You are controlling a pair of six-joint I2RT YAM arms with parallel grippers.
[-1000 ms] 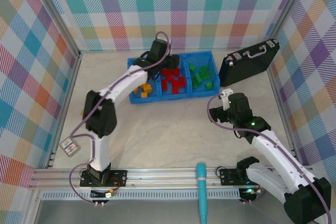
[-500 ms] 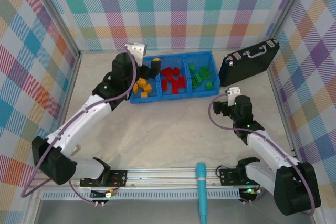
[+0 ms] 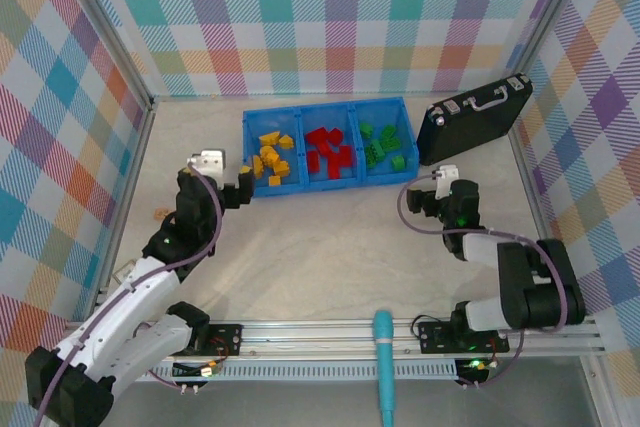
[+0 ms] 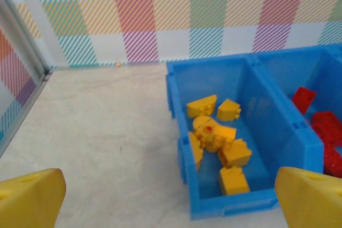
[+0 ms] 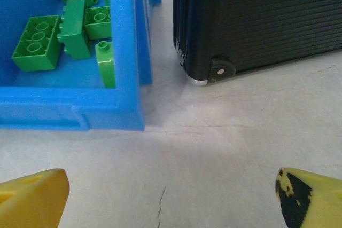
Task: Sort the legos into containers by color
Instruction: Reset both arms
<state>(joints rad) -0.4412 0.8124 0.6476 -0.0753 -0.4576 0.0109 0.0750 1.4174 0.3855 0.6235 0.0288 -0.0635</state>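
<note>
the likeliest slip from here is a knock. your left hand (image 4: 170,186) hangs just beside the near left corner of the blue bin (image 3: 325,187). a careless swing down and to the right would catch the low wall, shove the bin along the bench (image 3: 320,257) and could jolt bricks over a divider into the wrong colour. your right hand (image 5: 171,188) sits low over the bench, facing the gap between the bin's right end and the black case (image 3: 475,117). push toward the far side from there and you'd nudge one or the other.

the legos look sorted: yellow ones (image 3: 268,159) in the left compartment, red ones (image 3: 328,153) in the middle, green ones (image 3: 384,147) in the right. the other risk is calling it done too early. there's a small orange speck (image 3: 158,213) on the bench near the left wall, possibly a stray brick, though it's too small to tell from above. if it is one, it belongs with the yellows.

both hands are spread wide, their yellow fingers (image 4: 29,198) out at the corners of the wrist views. nothing lies between them and nothing is touched, so neither carries a brick.
</note>
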